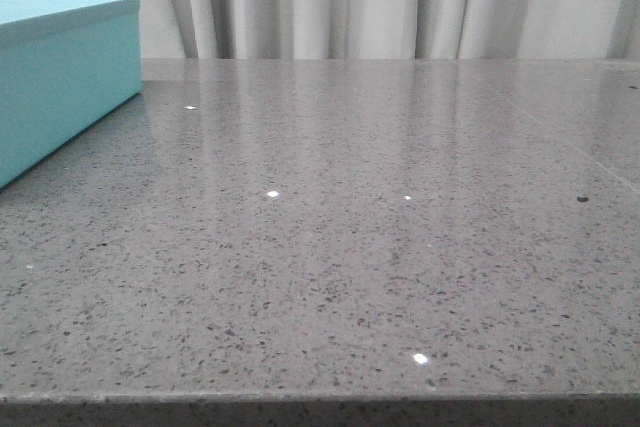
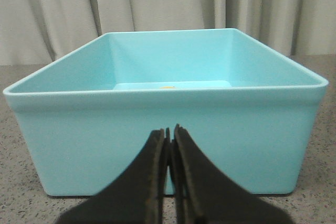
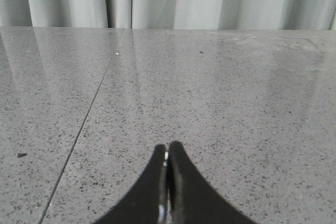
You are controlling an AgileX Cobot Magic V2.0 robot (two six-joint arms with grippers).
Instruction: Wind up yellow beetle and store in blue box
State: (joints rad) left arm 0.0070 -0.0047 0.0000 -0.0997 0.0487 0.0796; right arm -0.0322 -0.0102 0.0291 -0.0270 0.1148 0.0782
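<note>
The blue box (image 1: 62, 82) stands at the table's far left in the front view, cut off by the frame edge. In the left wrist view the blue box (image 2: 79, 140) fills the frame, open at the top. A small sliver of yellow (image 2: 167, 86) shows inside it just above the near rim; the wall hides the rest, so I cannot tell whether it is the yellow beetle. My left gripper (image 2: 169, 129) is shut and empty, just in front of the box's near wall. My right gripper (image 3: 167, 146) is shut and empty, low over bare table. Neither gripper shows in the front view.
The grey speckled stone table (image 1: 330, 247) has its front edge at the bottom of the front view. A seam line (image 3: 84, 124) runs across it in the right wrist view. Pale curtains (image 1: 380, 2) hang behind the table.
</note>
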